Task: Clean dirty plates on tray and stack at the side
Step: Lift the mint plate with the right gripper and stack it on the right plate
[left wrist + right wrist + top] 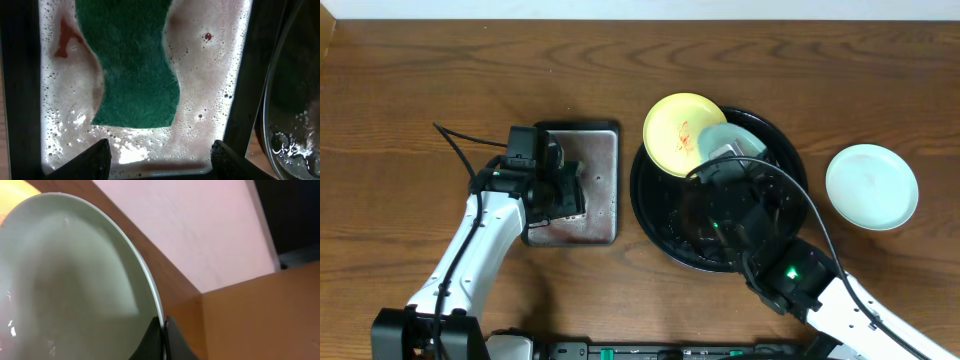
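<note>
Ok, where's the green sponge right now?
Left wrist view: the green sponge lies in the foamy grey tray, left of the black tray.

No legible text or labels, blurry views notwithstanding

Rectangular tray, dark walls point(239, 75), floor covered in pinkish-brown foamy liquid point(200, 130). Green scouring sponge point(135, 65) lies flat in the foam, running from far edge toward centre, sides pinched in at mid-length. Red smear point(65, 37) far left, just beside the sponge; small red drop point(207, 36) far right. Left gripper point(160, 156) at near edge, fingertips point(95, 156) wide apart, nothing between them. Right of the tray: thin curved rim point(272, 100), wet bubbles inside.
</note>
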Available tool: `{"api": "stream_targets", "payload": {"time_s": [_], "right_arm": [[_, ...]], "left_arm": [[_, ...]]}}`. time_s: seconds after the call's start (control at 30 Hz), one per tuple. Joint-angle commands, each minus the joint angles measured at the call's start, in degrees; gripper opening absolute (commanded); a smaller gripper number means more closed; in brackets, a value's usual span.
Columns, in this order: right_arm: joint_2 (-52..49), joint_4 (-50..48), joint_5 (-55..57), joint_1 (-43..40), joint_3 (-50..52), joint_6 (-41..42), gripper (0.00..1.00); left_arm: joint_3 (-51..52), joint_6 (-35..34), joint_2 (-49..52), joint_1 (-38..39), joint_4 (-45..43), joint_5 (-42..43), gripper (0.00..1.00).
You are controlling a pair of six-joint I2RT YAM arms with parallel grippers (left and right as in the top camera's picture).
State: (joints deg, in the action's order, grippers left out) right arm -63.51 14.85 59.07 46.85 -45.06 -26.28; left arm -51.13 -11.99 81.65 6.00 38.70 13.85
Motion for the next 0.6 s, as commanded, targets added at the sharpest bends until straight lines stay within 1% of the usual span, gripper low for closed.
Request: {"api": "stream_targets", "payload": {"time_s": [0.0, 0.03, 0.1, 0.23, 0.37, 0.43, 0.57], "right_arm": [[-0.5, -1.0, 4.3, 0.7, -1.3, -2.0, 0.01], [-0.6, -1.1, 4.3, 0.7, -1.3, -1.4, 0.01], [-1.0, -1.1, 4.3, -0.1, -1.3, 2.3, 0.01], [-2.2, 2.2, -2.0, -4.5, -1.3, 13.6, 0.01], [-4.3, 8.3, -14.3, -15.1, -1.2, 33.1, 0.01], [-5.2, 10.4, -22.9, -23.2, -1.2, 41.9, 0.01], [-5.8, 10.7, -37.3, -37.5, -1.2, 50.2, 0.01]], "left_arm": [[0.3, -0.3, 0.0, -0.2, 0.1, 0.5, 0.65], [0.3, -0.3, 0.0, -0.2, 0.1, 0.5, 0.65], [0.3, -0.3, 0.0, -0.2, 0.1, 0.5, 0.65], [0.3, -0.3, 0.0, -0.2, 0.1, 0.5, 0.65], [0.3, -0.3, 0.0, -0.2, 0.1, 0.5, 0.65], [0.3, -0.3, 0.0, -0.2, 0.1, 0.5, 0.64], [0.3, -0.3, 0.0, -0.2, 0.1, 0.5, 0.65]]}}
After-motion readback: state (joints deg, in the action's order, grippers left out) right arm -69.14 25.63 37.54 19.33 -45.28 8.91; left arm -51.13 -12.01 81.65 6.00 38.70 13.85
